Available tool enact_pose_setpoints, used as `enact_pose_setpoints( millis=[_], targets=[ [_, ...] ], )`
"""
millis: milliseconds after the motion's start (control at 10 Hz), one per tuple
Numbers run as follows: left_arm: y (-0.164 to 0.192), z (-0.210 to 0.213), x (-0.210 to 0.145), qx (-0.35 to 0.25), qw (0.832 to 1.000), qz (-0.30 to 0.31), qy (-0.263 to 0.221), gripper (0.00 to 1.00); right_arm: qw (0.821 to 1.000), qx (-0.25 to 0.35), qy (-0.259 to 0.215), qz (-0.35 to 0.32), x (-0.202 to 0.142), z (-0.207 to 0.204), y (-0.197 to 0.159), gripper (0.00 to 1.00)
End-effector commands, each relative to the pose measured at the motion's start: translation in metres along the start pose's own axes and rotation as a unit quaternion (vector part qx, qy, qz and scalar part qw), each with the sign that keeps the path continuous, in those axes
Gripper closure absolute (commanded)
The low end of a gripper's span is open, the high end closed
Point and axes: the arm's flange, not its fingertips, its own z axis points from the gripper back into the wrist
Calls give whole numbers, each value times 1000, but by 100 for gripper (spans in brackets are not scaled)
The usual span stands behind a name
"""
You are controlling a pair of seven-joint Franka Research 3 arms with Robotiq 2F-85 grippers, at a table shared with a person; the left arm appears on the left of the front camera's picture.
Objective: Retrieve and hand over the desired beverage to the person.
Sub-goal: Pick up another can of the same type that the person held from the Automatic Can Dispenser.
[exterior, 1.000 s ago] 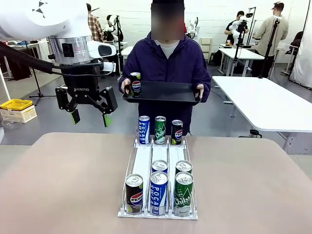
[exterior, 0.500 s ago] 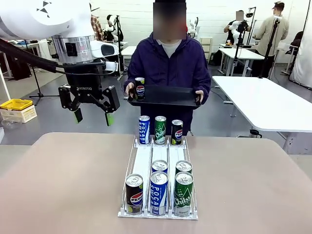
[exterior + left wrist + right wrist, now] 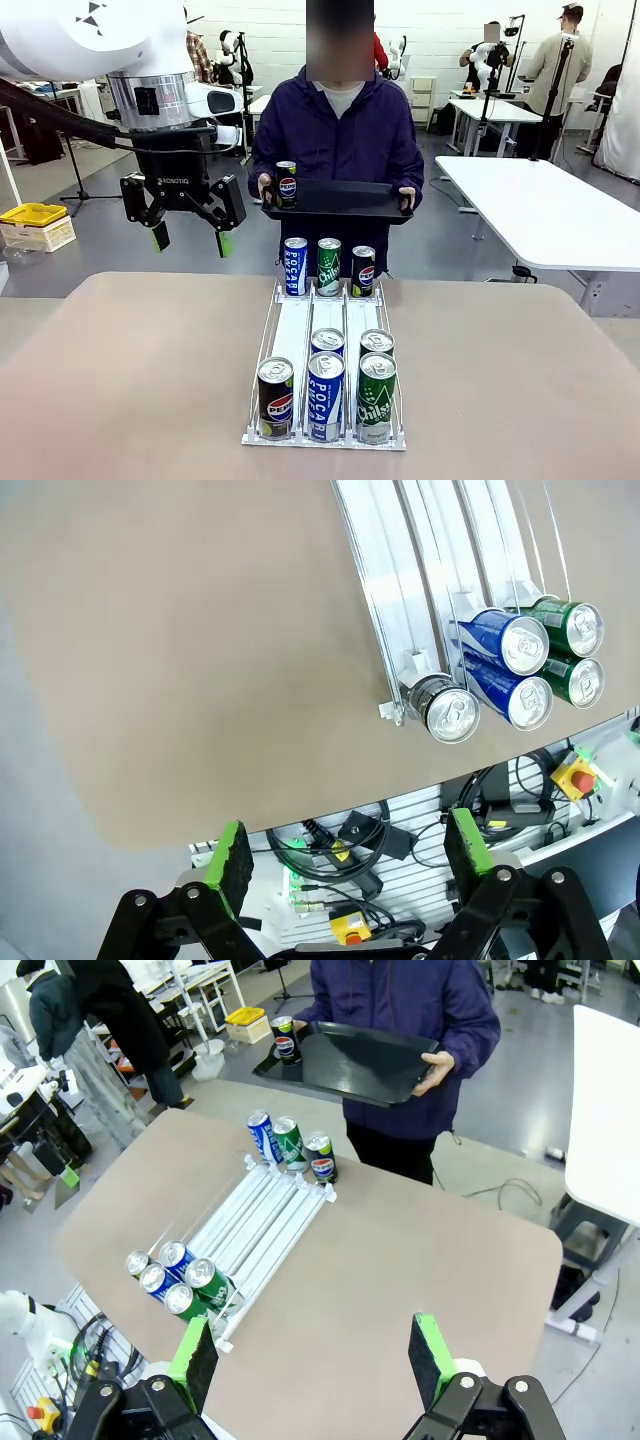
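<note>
A beige surface point(image 3: 130, 380) is being occupied at the lower centre of the frame by a white wire rack point(image 3: 290, 335), which is being filled with drink cans point(image 3: 325, 395) at both ends.

A robotics lab — white worktables point(image 3: 540, 205), camera tripods point(image 3: 489, 100), cabling point(image 3: 330, 850).

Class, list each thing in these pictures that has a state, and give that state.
left gripper: open, empty, in the air.
right gripper: open, empty, in the air.
tray: held level by the person.
Pepsi can: upright on the tray.
rack: partly filled, lane middles bare.
</note>
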Motion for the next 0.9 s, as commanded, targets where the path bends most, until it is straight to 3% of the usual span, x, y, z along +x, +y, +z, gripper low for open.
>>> enact_pose_setpoints(
  millis=[0,100,500,800],
  targets=[
    [38,21,-12,-41,994,-97,-19,0,1000,5,-2,2,1,-1,0,0],
    [72,31,-30,-82,980,-176,-49,0,1000,5,-2,2,1,-1,0,0],
    [210,35,-69,-162,943,-261,-125,0,1000,5,-2,2,1,-1,0,0],
    [248,24,-105,-182,928,-273,-177,0,1000,5,-2,2,1,-1,0,0]
  ],
)
